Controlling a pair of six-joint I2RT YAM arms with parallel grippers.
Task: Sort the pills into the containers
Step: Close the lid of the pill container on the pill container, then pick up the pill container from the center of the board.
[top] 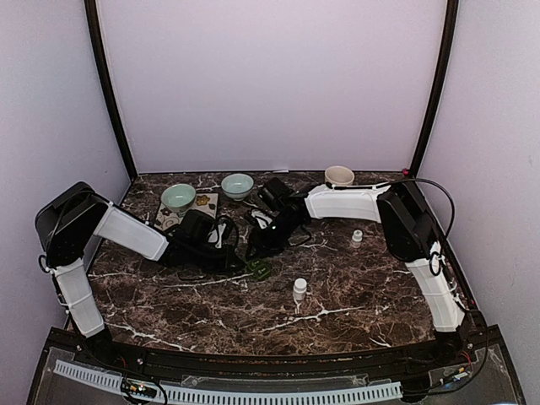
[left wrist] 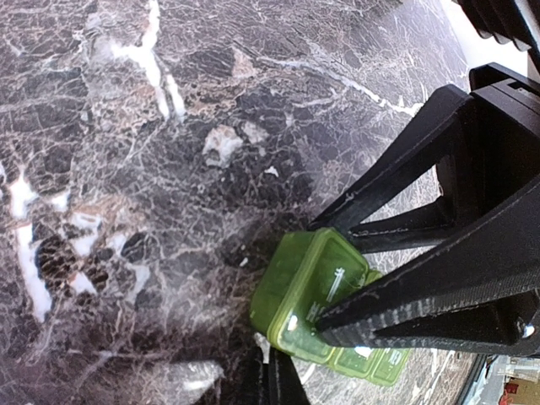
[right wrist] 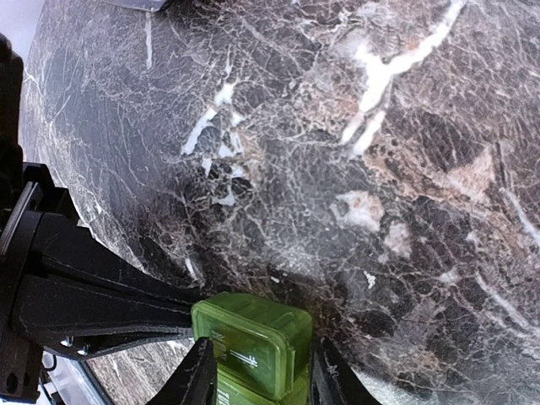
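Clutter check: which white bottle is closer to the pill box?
The front bottle, just right of the pill box; the other bottle stands farther back.

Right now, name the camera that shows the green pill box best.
Left wrist: the pill box shows several compartments, though partly covered. Right wrist crops it to one end lid; top external shows a tiny green speck.

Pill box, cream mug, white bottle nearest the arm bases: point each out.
pill box [right wrist: 253, 337]: right wrist view, lid of the end compartment.
cream mug [top: 339, 176]: top view, its open top.
white bottle [top: 299, 291]: top view, its body.
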